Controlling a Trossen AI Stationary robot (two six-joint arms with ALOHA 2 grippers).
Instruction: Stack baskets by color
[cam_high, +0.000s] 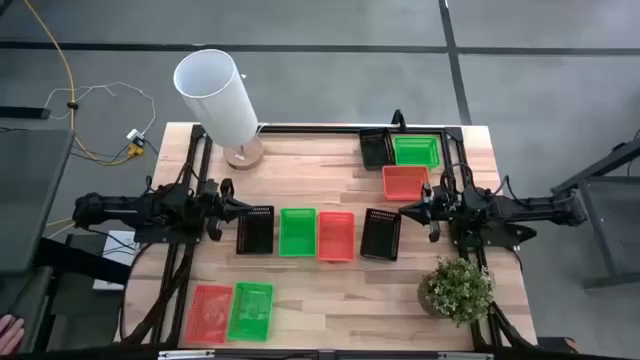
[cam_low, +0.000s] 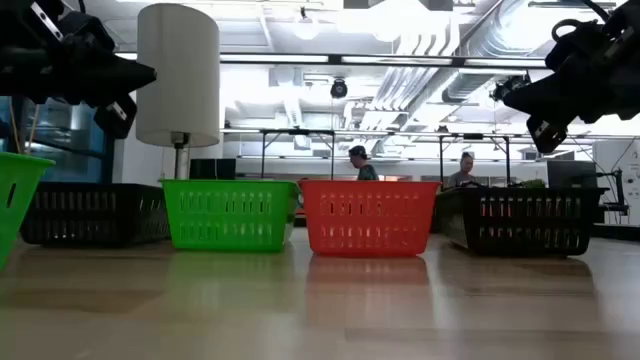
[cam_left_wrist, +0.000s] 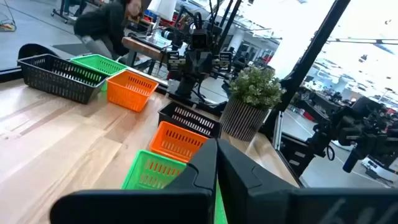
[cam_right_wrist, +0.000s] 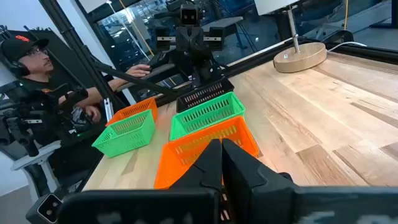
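- Nearest the table's front edge, a red basket (cam_high: 210, 312) and a green one (cam_high: 250, 310) lie side by side, long axes front to back.
- Mid-table row: black (cam_high: 255, 229), green (cam_high: 297, 232), red (cam_high: 336, 236), black (cam_high: 381, 234), all lengthwise front to back.
- Left gripper (cam_high: 243, 208) and right gripper (cam_high: 408, 210) hover clenched, empty, facing each other.
- Far right: black (cam_high: 375, 148), green (cam_high: 416, 151), red (cam_high: 405, 182).

Grey floor (cam_high: 330, 25), yellow cable (cam_high: 70, 95), ceiling ducts (cam_low: 420, 85), distant desks (cam_low: 300, 135), bright overhead lighting
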